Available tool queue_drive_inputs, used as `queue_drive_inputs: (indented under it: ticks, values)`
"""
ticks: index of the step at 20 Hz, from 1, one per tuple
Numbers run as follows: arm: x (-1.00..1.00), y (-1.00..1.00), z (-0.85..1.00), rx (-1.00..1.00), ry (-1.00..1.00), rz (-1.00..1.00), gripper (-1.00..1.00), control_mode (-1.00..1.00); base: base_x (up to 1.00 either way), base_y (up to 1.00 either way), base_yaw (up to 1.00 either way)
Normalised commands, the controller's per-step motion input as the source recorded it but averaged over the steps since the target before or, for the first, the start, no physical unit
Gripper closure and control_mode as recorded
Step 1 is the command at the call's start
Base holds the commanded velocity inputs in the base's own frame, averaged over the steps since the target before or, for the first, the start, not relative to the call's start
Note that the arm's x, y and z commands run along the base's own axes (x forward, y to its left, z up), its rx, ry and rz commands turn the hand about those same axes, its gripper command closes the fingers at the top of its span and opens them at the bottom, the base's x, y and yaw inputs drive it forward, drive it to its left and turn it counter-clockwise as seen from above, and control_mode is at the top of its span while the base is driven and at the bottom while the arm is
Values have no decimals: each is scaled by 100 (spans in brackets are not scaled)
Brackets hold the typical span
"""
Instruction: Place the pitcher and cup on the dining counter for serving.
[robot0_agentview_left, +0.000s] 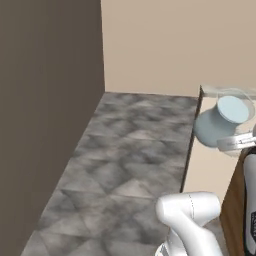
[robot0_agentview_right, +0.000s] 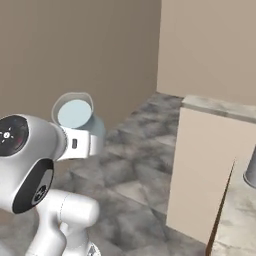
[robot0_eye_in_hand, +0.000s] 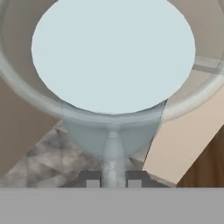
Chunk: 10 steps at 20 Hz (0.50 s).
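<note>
Over the grey tiled floor (robot0_agentview_left: 125, 165), w/ the pitcher (robot0_agentview_left: 220, 122) carried mid-air, gripper (robot0_eye_in_hand: 113, 178) fingers are seen clamped on its rim/handle strip. Pitcher should be kept upright & carried rightward, approx. above the dining counter (robot0_agentview_right: 220, 107), then lowered gently before release.

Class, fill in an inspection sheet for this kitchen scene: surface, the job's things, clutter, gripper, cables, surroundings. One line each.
Surface: dining counter, pale stone top, seen at its end; grey marbled floor below.
Job's things: pitcher held in the air beside the counter, tilted; cup nothing seen.
Clutter: grey object at the right edge, too cropped to name.
Gripper: gripper shut on the pitcher's handle.
Cables: nothing seen.
Surroundings: beige wall, brown wall.
</note>
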Motion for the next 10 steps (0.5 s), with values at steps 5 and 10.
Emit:
queue_drive_inputs:
  ticks: [5,10]
  values:
    - [0,0,0,0,0,0,100,100,100,100,-37]
    - [0,0,0,0,0,0,100,100,100,100,-48]
